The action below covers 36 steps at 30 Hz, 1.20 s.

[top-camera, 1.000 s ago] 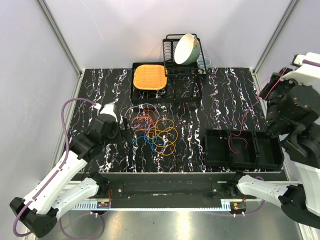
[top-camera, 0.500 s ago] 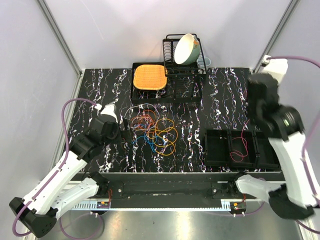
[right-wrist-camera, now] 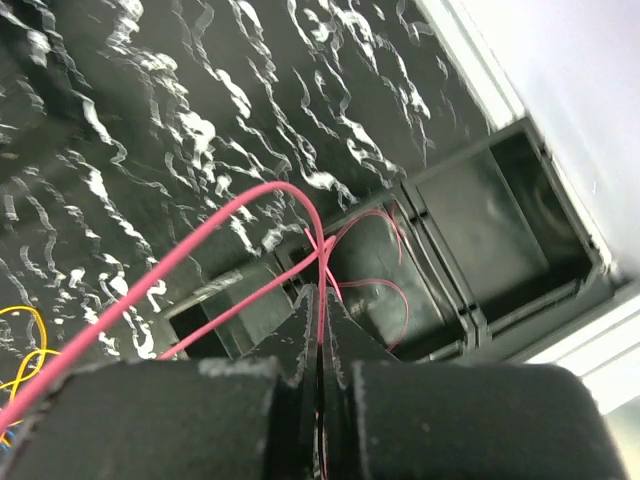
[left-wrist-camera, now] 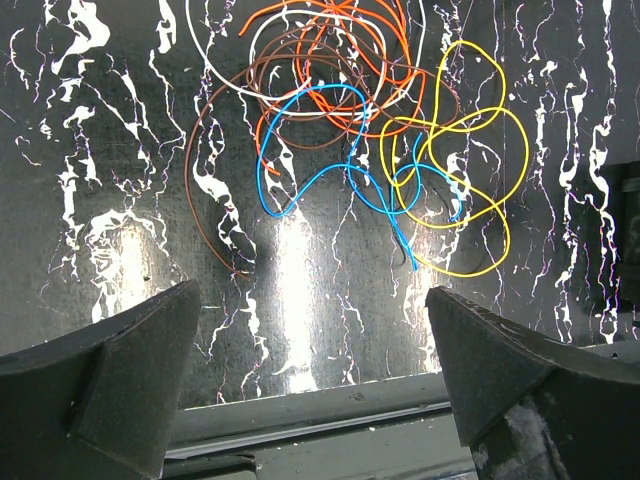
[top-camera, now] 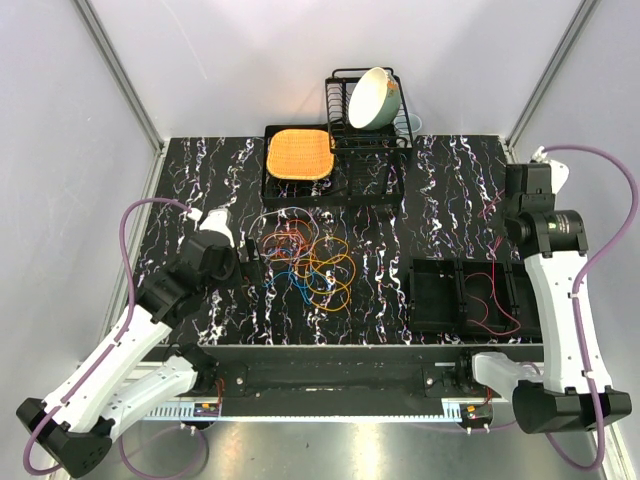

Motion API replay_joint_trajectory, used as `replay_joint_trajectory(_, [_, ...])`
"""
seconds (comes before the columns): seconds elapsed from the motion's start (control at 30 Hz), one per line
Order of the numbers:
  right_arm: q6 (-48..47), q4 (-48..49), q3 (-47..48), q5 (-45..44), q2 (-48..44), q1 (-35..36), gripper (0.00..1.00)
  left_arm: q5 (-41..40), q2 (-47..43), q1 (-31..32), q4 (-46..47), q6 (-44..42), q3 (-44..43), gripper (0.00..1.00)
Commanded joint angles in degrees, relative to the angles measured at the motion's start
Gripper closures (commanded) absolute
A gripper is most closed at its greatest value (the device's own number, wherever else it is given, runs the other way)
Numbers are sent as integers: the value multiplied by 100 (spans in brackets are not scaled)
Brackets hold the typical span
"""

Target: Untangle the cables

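Two arms: left gripper (left-wrist-camera: pixel 310 297), jaws wide and empty, hovers just left of the cables (top-camera: pixel 305 262) heaped mid-table, the nearer arm; right gripper (right-wrist-camera: pixel 318 305) pinches one red cable (right-wrist-camera: pixel 215 225), its tail probably in the middle bin (top-camera: pixel 474 322), well right of the heap.

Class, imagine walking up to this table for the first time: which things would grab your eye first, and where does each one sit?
A bright tangle of cables in orange, blue, yellow, brown and white lies mid-table, with the open left gripper beside it. On the right, the right gripper is shut on a red cable that trails into the middle compartment of a black tray.
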State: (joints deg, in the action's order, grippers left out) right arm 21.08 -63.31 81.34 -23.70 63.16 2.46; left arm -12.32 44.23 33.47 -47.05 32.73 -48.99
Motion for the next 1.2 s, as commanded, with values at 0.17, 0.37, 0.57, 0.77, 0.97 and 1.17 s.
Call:
replay_joint_trajectory(0.17, [230,863,-497,805,-14,-826,100,-52,-90,54,169,-118,39,1])
replay_joint_trajectory(0.37, [81,1390,74,1139,496,-852,100,-60,-81,63,161,-118,39,1])
replay_joint_trajectory(0.57, [-95,2006,558,1869,592,-861,100,-104,-20,63,170,-127,39,1])
replay_joint_trajectory(0.77, [132,2462,-379,1975,392,-905,100,-122,25,63,152,-118,39,1])
replay_joint_trajectory(0.97, [853,2894,-1928,2115,-618,-931,100,-96,51,98,152,-127,39,1])
replay_joint_trajectory(1.17, [1074,2429,-2333,1905,-998,-931,100,-122,16,115,161,-127,30,1])
